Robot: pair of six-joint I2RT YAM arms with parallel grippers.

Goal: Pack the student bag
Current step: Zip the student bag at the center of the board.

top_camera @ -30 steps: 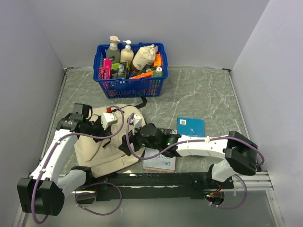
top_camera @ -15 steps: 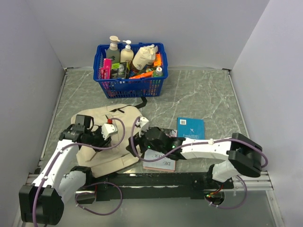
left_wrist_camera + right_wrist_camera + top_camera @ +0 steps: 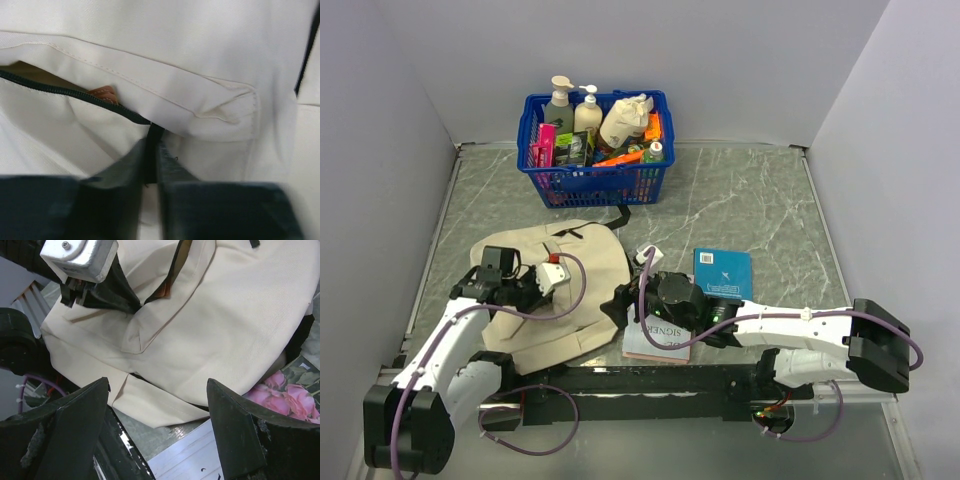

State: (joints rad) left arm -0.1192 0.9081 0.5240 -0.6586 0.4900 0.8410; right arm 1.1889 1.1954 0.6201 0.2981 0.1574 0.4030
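Note:
The student bag (image 3: pixel 575 275), cream fabric, lies flat on the left of the table. My left gripper (image 3: pixel 534 291) rests on its near left part. In the left wrist view its jaws (image 3: pixel 151 165) stand almost together, pinching a black zipper pull (image 3: pixel 153 142) at the end of the black zipper (image 3: pixel 65 91). The pocket gapes slightly and shows something brown (image 3: pixel 104 93) inside. My right gripper (image 3: pixel 618 306) hovers open at the bag's near right edge. Cream fabric (image 3: pixel 225 325) and part of a book lie below its spread fingers (image 3: pixel 157 381), which hold nothing.
A blue basket (image 3: pixel 595 150) full of bottles and packets stands at the back. A blue booklet (image 3: pixel 723 270) lies right of the bag. A book with pink roses (image 3: pixel 287 390) lies under my right arm (image 3: pixel 770 325). The metal rail (image 3: pixel 650 380) runs along the near edge.
My left gripper came down onto the bag. My right gripper drew back to the right and stayed open.

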